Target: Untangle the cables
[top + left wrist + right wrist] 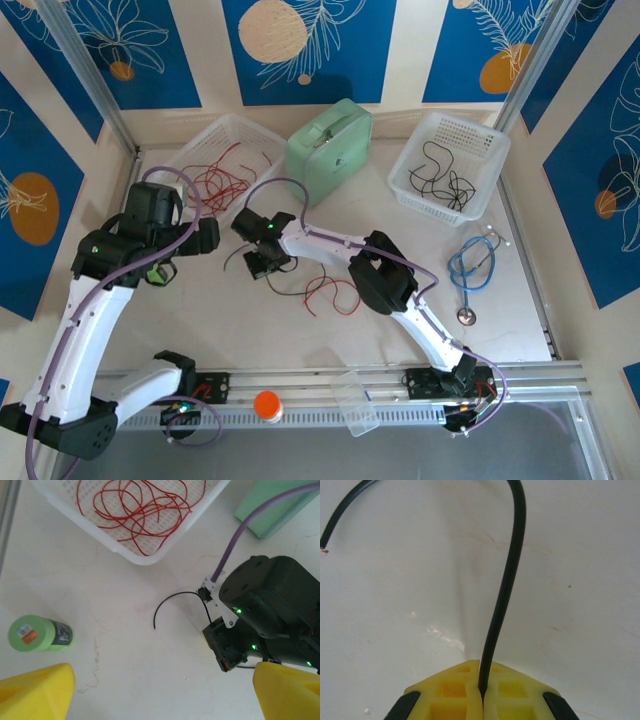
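Pinching a thin black cable lying on the table, your right gripper is closed tight. Your left gripper gapes empty near a green bottle and a basket of red cables.

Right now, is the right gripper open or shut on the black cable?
Shut on it. In the wrist view the right gripper has its yellow fingers pressed together, the black cable pinched in their seam.

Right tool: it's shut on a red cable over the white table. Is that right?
No. The right tool is shut on a black cable, not a red one, over the white table. The right wrist view shows the cable pinched between the yellow fingers.
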{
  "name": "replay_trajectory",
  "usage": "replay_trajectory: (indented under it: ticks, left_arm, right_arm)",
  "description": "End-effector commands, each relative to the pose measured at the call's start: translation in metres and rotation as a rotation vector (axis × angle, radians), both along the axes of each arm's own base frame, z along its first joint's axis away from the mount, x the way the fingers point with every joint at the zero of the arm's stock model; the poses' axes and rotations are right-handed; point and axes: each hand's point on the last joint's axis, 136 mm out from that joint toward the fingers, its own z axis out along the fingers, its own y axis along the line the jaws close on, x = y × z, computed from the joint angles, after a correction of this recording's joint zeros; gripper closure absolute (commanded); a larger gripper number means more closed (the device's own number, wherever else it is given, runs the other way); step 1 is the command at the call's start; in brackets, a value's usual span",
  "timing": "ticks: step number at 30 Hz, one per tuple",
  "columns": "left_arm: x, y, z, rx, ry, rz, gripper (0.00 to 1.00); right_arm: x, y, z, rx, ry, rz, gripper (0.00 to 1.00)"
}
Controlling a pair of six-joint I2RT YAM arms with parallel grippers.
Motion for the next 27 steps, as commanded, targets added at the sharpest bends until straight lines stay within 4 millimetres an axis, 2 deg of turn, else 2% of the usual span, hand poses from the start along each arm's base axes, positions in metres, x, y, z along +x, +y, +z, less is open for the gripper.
replay_trajectory:
  ticks: [1,5,9,13,16,19,21,24,27]
  left_arm:
    - [-0.005,-0.014,0.002,-0.086,-0.017,-0.041,0.11]
    - [-0.010,-0.025,-0.001,-0.135,-0.026,-0.091,0.11]
    - [-0.016,-0.043,0.001,-0.204,-0.050,-0.181,0.12]
    - [-0.023,-0.065,0.005,-0.286,-0.081,-0.289,0.12]
    - [-0.026,-0.081,-0.001,-0.329,-0.065,-0.352,0.12]
    - [-0.028,-0.101,-0.012,-0.368,-0.008,-0.413,0.12]
    - [-0.030,-0.116,-0.021,-0.371,0.029,-0.453,0.13]
    - [-0.033,-0.139,-0.035,-0.364,0.073,-0.506,0.13]
    - [-0.036,-0.165,-0.049,-0.355,0.112,-0.556,0.13]
  right_arm:
    - [0.013,-0.006,0.075,0.064,-0.111,0.003,1.00]
    - [0.017,-0.027,0.164,0.164,-0.239,0.005,1.00]
    - [0.023,-0.073,0.245,0.240,-0.367,-0.046,1.00]
    - [0.041,-0.140,0.309,0.302,-0.497,-0.155,1.00]
    - [0.065,-0.200,0.344,0.330,-0.583,-0.272,1.00]
    - [0.095,-0.260,0.368,0.341,-0.659,-0.399,1.00]
    - [0.117,-0.294,0.376,0.348,-0.692,-0.467,1.00]
    - [0.155,-0.345,0.373,0.339,-0.714,-0.575,1.00]
    - [0.191,-0.381,0.359,0.323,-0.713,-0.648,1.00]
